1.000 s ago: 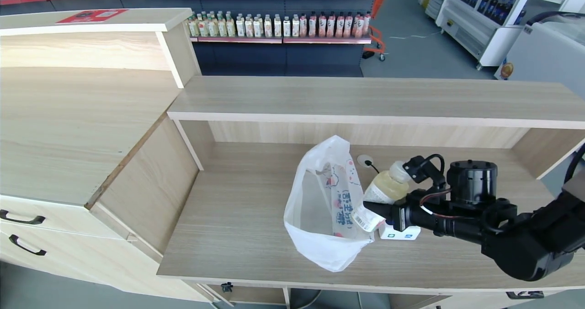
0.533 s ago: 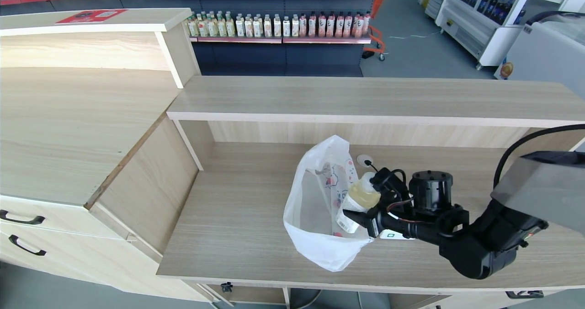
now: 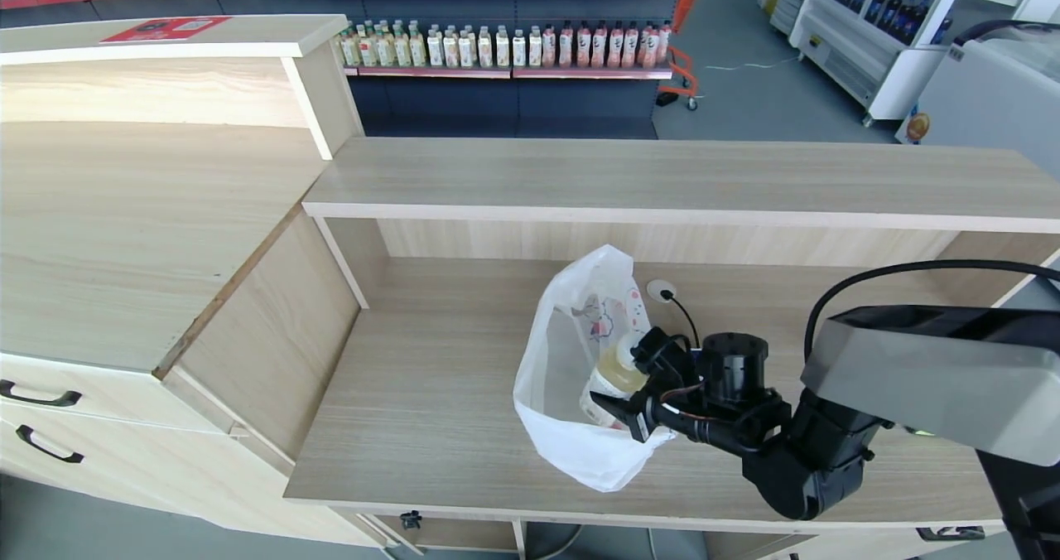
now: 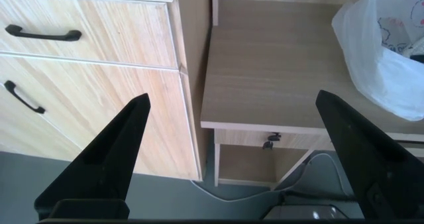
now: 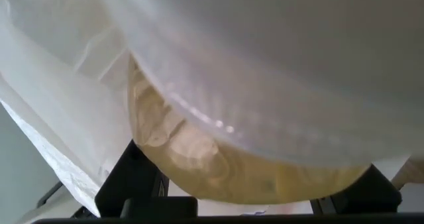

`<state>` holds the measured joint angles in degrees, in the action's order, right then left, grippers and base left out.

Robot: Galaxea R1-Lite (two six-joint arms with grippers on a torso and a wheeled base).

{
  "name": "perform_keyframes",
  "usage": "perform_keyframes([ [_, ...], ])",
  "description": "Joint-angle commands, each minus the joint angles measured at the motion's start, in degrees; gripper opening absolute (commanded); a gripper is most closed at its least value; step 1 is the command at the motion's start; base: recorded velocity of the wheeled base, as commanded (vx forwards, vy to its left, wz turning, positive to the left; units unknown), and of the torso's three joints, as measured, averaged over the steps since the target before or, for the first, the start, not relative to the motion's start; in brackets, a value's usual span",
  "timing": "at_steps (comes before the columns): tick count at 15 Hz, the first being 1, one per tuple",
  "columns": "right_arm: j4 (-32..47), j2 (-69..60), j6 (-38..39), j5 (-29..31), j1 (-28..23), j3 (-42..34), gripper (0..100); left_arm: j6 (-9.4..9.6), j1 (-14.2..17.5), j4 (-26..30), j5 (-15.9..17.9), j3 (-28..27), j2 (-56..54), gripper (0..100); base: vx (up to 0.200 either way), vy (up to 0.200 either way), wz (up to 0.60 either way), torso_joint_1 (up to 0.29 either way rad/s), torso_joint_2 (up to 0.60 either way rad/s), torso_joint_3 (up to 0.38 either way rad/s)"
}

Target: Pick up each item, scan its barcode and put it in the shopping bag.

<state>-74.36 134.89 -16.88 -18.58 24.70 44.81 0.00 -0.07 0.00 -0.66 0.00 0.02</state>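
Observation:
A white plastic shopping bag (image 3: 567,378) stands open on the wooden counter (image 3: 431,403). My right gripper (image 3: 613,396) is at the bag's right rim, shut on a bottle of pale yellow drink (image 3: 617,369) with a white label. The bottle is tilted, its lower end inside the bag's mouth. In the right wrist view the bottle (image 5: 218,164) sits close to the right of the bag's plastic (image 5: 265,58), between dark fingers (image 5: 129,177). My left gripper (image 4: 232,95) hangs open and holds nothing, low off the counter's front left corner. The bag (image 4: 377,45) lies beyond it.
A black cable runs from a round port (image 3: 660,290) in the counter behind the bag. A raised shelf (image 3: 662,179) overhangs the back of the counter. A drawer cabinet (image 3: 50,411) stands to the left. Bare counter lies left of the bag.
My right arm has swung left and down with the bottle, from over a white scanner box to the bag's mouth. The arm now covers that box.

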Motion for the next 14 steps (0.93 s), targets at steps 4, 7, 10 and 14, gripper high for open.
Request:
perform_keyframes([
  [4, -1.5, 2.0, 0.4, 0.2, 0.0, 0.6, 100, 0.0, 0.0, 0.0, 0.0, 0.0, 0.0, 100, 0.0, 0.0, 0.0, 0.0, 0.0, 0.0],
  [7, -1.5, -1.9, 6.2, 0.1, 0.2, -0.8, 100, 0.0, 0.0, 0.0, 0.0, 0.0, 0.0, 100, 0.0, 0.0, 0.0, 0.0, 0.0, 0.0],
  [10, 1.0, -9.1, 16.9, 0.1, -0.4, -2.4, 100, 0.0, 0.0, 0.0, 0.0, 0.0, 0.0, 100, 0.0, 0.0, 0.0, 0.0, 0.0, 0.0],
  [14, 7.7, -21.5, 23.0, 0.1, -3.9, -7.9, 100, 0.0, 0.0, 0.0, 0.0, 0.0, 0.0, 100, 0.0, 0.0, 0.0, 0.0, 0.0, 0.0],
])
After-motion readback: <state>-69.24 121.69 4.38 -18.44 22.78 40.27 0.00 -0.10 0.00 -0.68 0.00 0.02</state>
